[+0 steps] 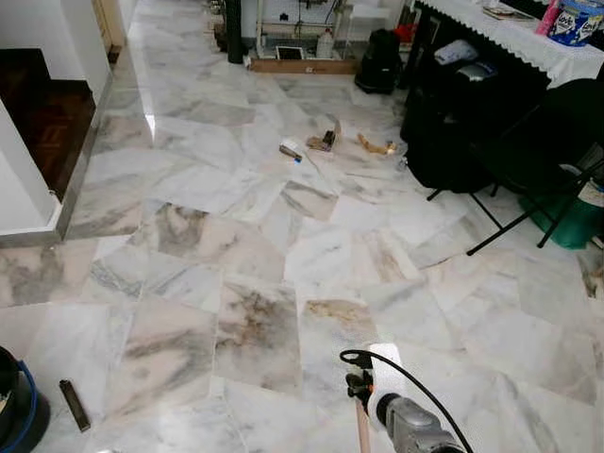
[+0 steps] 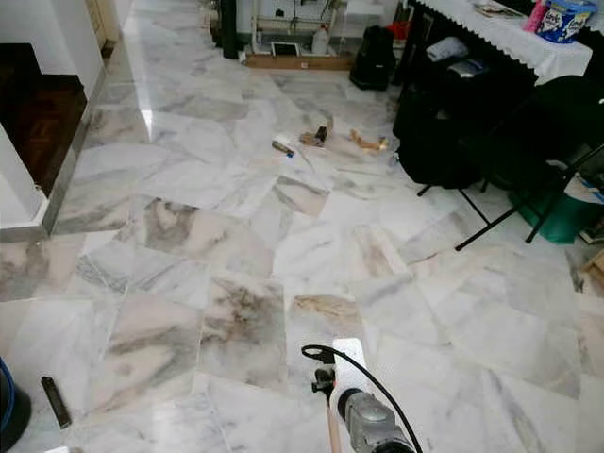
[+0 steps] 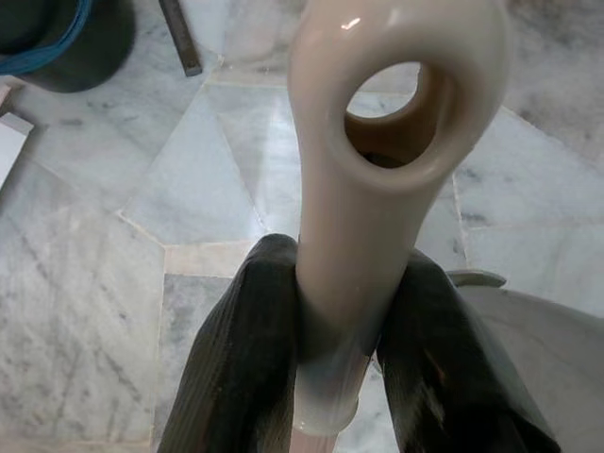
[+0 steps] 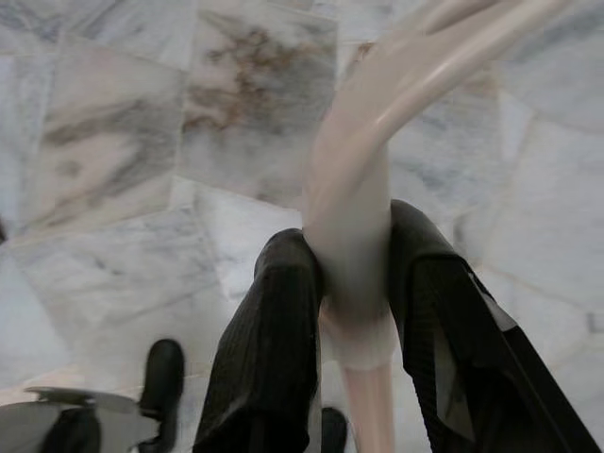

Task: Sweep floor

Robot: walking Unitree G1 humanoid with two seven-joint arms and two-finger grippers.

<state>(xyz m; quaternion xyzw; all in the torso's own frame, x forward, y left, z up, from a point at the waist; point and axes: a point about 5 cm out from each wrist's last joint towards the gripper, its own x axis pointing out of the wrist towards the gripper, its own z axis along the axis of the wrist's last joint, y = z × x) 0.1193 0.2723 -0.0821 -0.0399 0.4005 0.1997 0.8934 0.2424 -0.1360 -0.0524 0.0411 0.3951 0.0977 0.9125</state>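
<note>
Ahead on the marble floor (image 1: 283,236), scattered brown litter scraps (image 1: 326,143). Both grippers, left (image 3: 344,349) & right (image 4: 354,311), each clamp the cream plastic handle of a separate long tool; I'd walk closer w/ grip firm, then sweep.

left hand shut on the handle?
Yes: in the left wrist view the left hand has both black fingers pressed against the sides of the cream handle, just below its hanging loop.

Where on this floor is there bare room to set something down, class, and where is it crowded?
Free: the wide marble floor between the white wall and the black folding chair, short of the litter. Crowded: around that litter, under the white-clothed table, and beside the blue-rimmed bucket.
</note>
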